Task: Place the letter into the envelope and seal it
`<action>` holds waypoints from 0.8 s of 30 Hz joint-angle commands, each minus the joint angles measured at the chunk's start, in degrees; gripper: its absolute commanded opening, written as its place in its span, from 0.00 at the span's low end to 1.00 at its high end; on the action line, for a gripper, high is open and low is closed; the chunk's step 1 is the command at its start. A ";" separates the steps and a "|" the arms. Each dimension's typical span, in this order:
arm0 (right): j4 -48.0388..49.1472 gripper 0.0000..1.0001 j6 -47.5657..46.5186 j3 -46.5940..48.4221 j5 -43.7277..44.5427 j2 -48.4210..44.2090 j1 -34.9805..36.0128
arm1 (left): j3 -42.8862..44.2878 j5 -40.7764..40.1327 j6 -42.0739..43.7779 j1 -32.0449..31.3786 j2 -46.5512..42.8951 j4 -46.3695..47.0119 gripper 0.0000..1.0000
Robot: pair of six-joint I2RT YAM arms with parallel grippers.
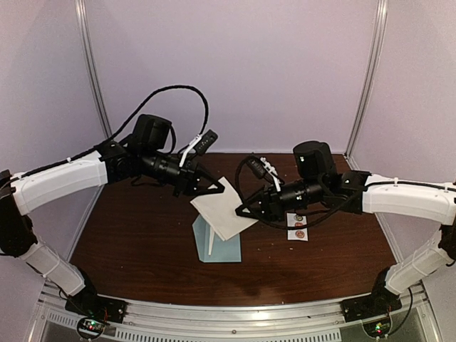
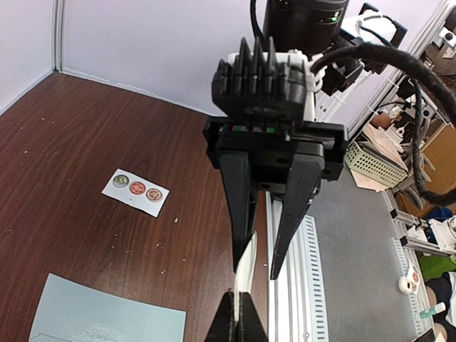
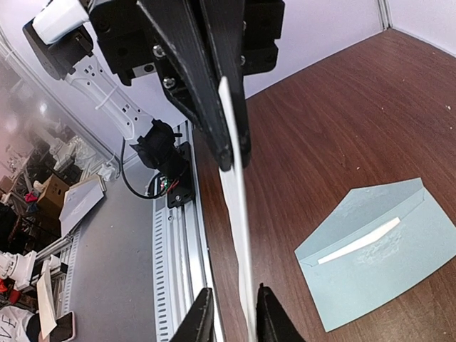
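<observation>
The letter [image 1: 222, 208], a white sheet, hangs tilted in the air between both grippers, above the table. My left gripper [image 1: 216, 189] is shut on its upper left edge; in the left wrist view the fingers [image 2: 237, 293] pinch the sheet [image 2: 246, 263] edge-on. My right gripper [image 1: 241, 211] stands at the sheet's right side with its jaws slightly apart. In the right wrist view the letter [image 3: 235, 214] passes between these open fingertips [image 3: 234, 289]. The light blue envelope [image 1: 217, 244] lies flat on the table below, a white strip showing on it [image 3: 377, 249].
A small white sticker strip [image 1: 297, 226] with three round seals lies on the brown table [image 1: 128, 235] right of the envelope, under the right arm. White walls close the back and sides. A metal rail [image 1: 228, 317] runs along the near edge.
</observation>
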 commanded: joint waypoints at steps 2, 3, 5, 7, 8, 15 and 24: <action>-0.98 0.15 0.71 -2.51 2.08 -2.71 0.39 | 1.01 -1.42 1.58 -0.13 -1.70 -0.30 0.00; -0.98 0.13 0.84 -2.70 2.29 -2.98 0.39 | 1.01 -1.41 1.63 -0.11 -1.66 -0.29 0.00; -1.22 0.07 0.90 -2.85 2.42 -3.15 0.36 | 1.01 -1.75 1.61 -0.13 -1.80 -0.34 0.00; -1.41 0.00 0.94 -2.99 2.45 -3.15 0.36 | 1.01 -2.03 1.61 -0.09 -2.05 -0.29 0.00; -1.18 0.00 1.14 -3.14 2.55 -3.22 0.36 | 0.70 -2.02 1.39 -0.12 -2.23 0.06 0.00; 11.09 0.00 7.52 -7.15 7.99 -6.72 0.37 | -5.48 -8.87 -5.72 -0.13 -7.41 11.57 0.69; 33.75 0.00 16.75 -15.39 14.14 -11.78 0.80 | -16.50 -27.32 -16.71 -0.13 -16.11 28.75 0.79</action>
